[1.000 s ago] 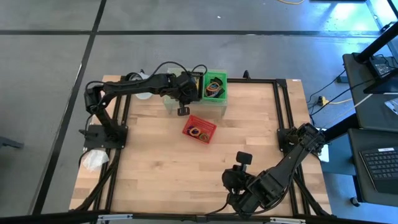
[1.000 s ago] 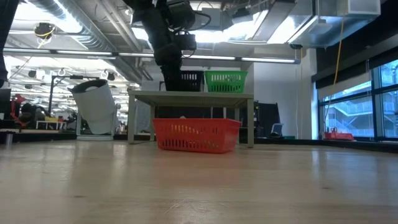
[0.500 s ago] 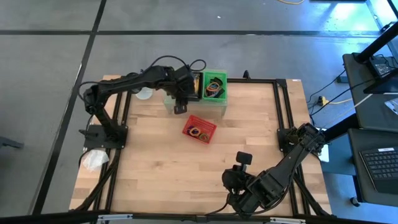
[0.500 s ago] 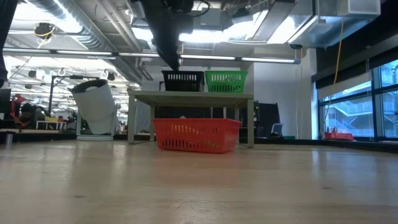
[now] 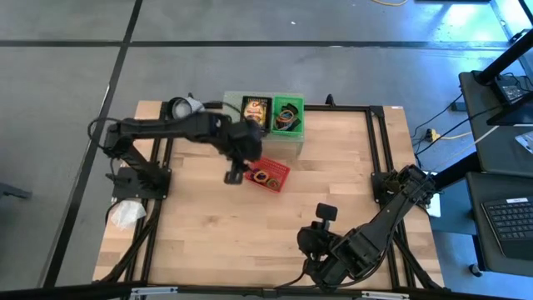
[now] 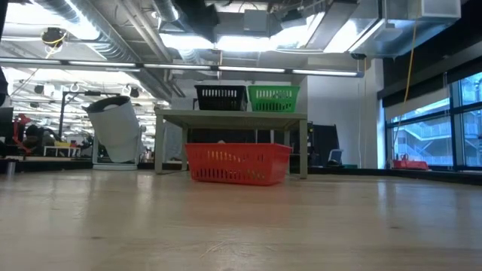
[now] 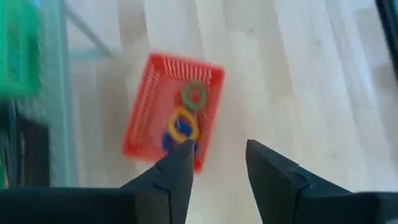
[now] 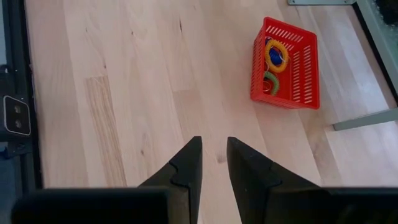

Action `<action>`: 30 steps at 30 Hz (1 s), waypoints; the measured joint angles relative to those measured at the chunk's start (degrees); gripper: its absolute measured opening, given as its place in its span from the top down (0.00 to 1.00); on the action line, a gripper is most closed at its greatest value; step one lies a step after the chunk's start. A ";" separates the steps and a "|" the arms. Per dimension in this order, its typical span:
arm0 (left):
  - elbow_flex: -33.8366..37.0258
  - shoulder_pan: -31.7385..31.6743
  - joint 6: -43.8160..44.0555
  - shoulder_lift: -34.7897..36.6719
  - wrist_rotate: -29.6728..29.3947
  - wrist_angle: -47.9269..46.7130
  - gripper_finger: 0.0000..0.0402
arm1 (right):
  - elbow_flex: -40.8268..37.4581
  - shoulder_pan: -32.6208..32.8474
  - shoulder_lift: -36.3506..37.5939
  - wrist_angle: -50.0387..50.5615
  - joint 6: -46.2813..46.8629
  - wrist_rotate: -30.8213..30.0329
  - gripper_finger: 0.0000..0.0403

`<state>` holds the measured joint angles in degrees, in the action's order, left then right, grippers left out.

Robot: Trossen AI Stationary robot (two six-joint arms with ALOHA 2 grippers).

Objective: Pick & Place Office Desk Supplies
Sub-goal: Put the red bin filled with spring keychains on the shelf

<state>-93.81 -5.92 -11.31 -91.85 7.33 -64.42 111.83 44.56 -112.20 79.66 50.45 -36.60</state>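
The left pincer (image 5: 234, 176) hangs over the worktop (image 5: 216, 225) with fingers apart and nothing between them, probably lining up another pick. Just ahead of it sits the red basket (image 5: 267, 172), holding yellow, blue and green loops (image 7: 184, 124); its long axis runs roughly in line with the pincer. The right pincer (image 8: 214, 165) waits well away, fingers slightly apart, empty.

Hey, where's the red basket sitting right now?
In the high view the red basket sits on the table's far middle, just in front of the pale green shelf, with the left gripper beside it.
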 joint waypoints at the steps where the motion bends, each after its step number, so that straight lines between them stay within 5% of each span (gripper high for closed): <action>1: -0.08 1.46 0.10 -0.65 -1.55 1.77 0.65 | 0.00 0.00 0.00 -0.14 0.06 0.01 0.81; 6: 0.01 5.56 3.03 -5.48 -8.52 7.79 0.66 | 0.00 0.04 0.00 -0.94 0.15 0.08 0.81; 13: 0.01 5.27 21.47 -14.51 -12.14 19.56 0.68 | 0.02 0.17 0.00 -1.22 1.61 0.66 0.81; 20: 0.09 4.62 30.07 -20.00 -10.31 22.74 0.71 | 0.02 0.88 0.03 0.18 1.93 3.68 0.81; 30: 0.01 4.66 34.19 -24.41 -9.13 27.31 0.74 | -0.02 4.89 4.65 10.25 14.82 -0.86 0.81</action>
<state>-93.80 -1.26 22.88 -116.26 -1.80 -37.11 111.81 49.44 -107.56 89.91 65.26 -37.46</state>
